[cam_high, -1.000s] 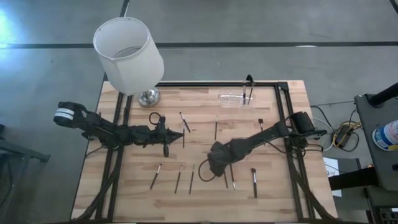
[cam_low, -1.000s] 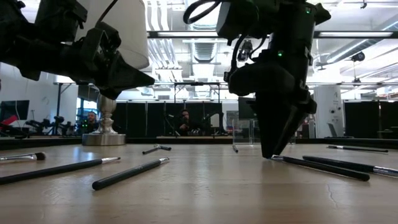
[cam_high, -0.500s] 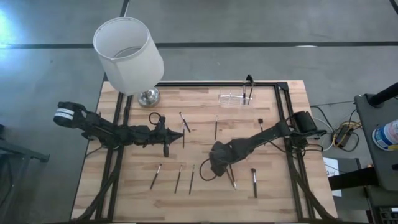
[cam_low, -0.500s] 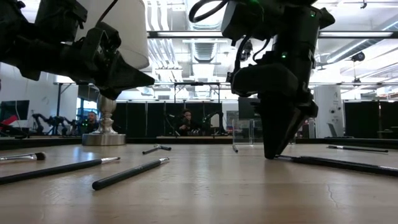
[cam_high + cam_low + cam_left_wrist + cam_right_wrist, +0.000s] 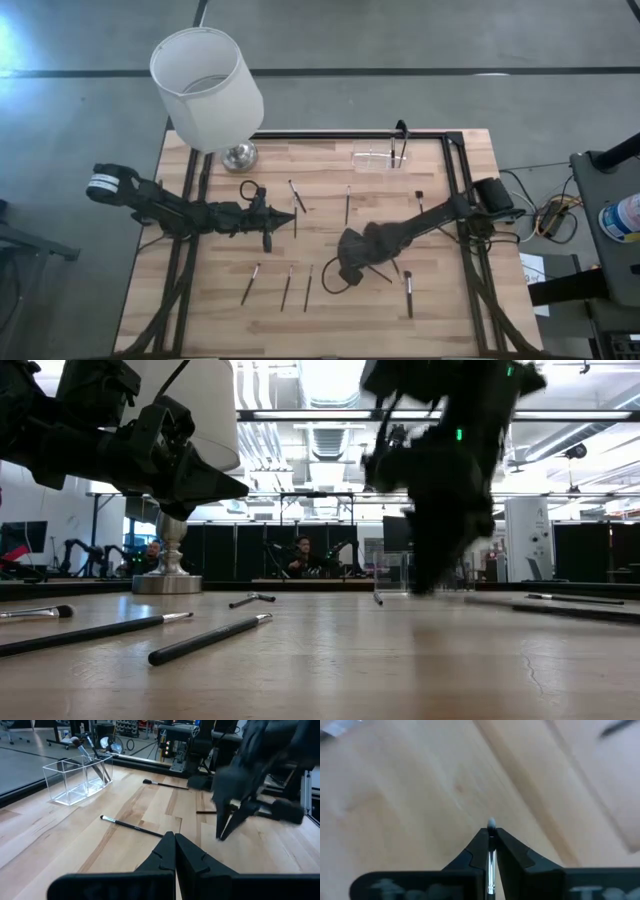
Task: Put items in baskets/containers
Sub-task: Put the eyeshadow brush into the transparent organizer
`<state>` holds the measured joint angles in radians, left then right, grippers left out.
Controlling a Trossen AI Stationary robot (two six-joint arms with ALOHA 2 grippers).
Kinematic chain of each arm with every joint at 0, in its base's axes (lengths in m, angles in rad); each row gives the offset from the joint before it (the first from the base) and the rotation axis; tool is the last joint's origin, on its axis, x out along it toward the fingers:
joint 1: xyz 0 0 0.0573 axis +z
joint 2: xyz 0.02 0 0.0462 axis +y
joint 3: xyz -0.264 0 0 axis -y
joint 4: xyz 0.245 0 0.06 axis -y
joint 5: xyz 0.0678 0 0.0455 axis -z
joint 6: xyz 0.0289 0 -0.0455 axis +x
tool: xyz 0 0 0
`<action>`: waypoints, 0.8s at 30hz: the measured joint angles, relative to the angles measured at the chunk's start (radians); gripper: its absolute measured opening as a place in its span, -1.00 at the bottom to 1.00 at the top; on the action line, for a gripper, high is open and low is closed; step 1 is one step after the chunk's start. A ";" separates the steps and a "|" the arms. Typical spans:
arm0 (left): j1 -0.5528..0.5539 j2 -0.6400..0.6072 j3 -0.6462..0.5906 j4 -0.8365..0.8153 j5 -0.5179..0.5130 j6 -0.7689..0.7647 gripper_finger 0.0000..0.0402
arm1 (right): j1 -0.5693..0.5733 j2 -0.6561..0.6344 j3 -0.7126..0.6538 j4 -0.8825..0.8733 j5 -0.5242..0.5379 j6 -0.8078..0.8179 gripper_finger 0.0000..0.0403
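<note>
Right gripper (image 5: 491,836) pinches one thin brush, lifted off the middle of the wooden table (image 5: 330,205).

The brush (image 5: 491,851) sits between the closed fingers with its pale tip poking out past them, a hold that looks made for carrying it away. In the overhead view its dark handle sticks out to the right of that gripper (image 5: 352,268). The clear plastic holder (image 5: 378,158) stands near the far edge, right of centre, well apart from the gripper, with a few brushes already upright in it. More brushes lie loose: three (image 5: 287,285) side by side near the front, one (image 5: 408,292) to the right, others (image 5: 347,203) farther back. The left gripper (image 5: 286,216), closed and empty, waits above the left half of the table, near a white lamp (image 5: 207,88) at the far left corner.
</note>
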<state>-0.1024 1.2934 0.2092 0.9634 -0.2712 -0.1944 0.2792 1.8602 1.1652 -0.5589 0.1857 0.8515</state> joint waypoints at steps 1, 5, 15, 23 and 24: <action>0.000 0.000 0.000 0.000 0.000 0.000 -1.00 | 0.005 -0.019 -0.001 0.015 0.024 -0.015 -0.89; 0.000 0.000 0.000 0.000 0.000 0.000 -1.00 | 0.025 -0.082 -0.025 0.056 0.136 -0.081 -0.89; 0.000 0.000 0.000 0.000 0.000 0.001 -1.00 | 0.032 -0.361 -0.367 0.668 0.447 -0.436 -0.89; 0.000 0.000 0.001 0.005 0.000 0.003 -1.00 | -0.161 -0.537 -0.734 1.359 0.500 -0.761 -0.89; 0.000 0.000 0.001 0.005 0.000 0.003 -1.00 | -0.201 -0.555 -0.762 1.410 0.499 -0.781 -0.89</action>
<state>-0.1024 1.2934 0.2104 0.9684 -0.2714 -0.1915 0.0786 1.3057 0.4035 0.8512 0.6851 0.0704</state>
